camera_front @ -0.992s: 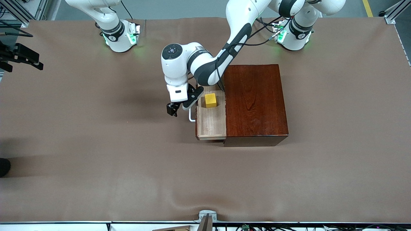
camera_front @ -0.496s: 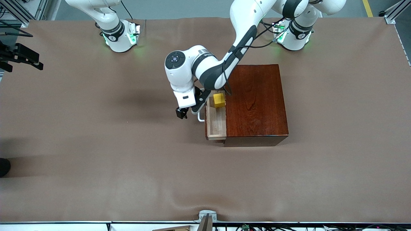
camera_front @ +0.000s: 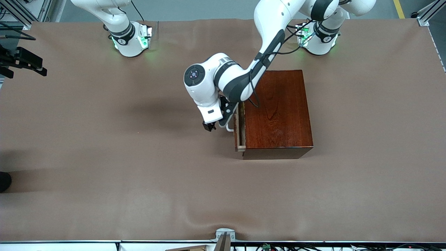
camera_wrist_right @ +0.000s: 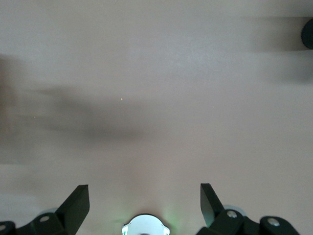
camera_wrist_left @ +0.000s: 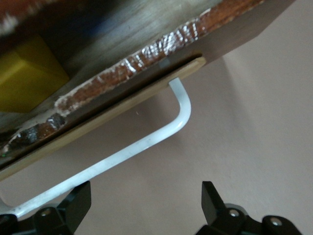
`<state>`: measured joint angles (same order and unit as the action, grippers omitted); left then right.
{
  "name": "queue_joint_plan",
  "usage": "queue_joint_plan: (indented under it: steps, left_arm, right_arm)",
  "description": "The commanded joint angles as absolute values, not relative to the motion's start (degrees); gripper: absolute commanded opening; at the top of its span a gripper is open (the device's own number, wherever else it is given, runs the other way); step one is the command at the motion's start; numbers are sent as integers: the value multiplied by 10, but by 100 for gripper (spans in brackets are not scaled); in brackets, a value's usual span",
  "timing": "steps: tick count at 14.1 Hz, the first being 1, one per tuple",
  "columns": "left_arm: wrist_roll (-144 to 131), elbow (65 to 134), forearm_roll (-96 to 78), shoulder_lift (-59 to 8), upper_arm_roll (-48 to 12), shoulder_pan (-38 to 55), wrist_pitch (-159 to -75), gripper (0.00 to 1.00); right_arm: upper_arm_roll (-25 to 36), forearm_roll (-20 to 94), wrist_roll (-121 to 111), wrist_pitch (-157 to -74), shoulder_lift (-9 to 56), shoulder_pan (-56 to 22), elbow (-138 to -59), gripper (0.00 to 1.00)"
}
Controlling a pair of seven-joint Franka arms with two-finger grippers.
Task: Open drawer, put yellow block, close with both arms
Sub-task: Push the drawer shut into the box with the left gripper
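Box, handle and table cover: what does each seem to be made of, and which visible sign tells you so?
Box: apparently wood with a glossy reddish-brown varnish; grain lines and sheen show.
Handle: probably white-coated metal; a smooth, thin bent bar.
Table cover: likely matte brown fabric or sheet; soft wrinkles, no shine.

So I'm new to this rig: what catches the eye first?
The glossy dark mahogany box mid-table, its pale wooden drawer almost shut. The left gripper, fingers open, sits at the drawer's white bar handle. The small yellow block shows inside only in the left wrist view.
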<state>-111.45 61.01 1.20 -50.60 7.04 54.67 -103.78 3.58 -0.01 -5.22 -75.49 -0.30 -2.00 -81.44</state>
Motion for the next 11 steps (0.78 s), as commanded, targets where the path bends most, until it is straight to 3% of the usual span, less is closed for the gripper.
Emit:
queue_joint_plan:
  steps: [1, 11]
  left_arm:
    - [-1110, 617, 20, -491, 73, 535, -1004, 100]
    - [-1117, 614, 20, -489, 72, 527, -967, 100]
  right_arm:
    - [36, -7, -60, -755, -9, -20, -816, 100]
    - [36, -7, -59, -755, -9, -22, -816, 100]
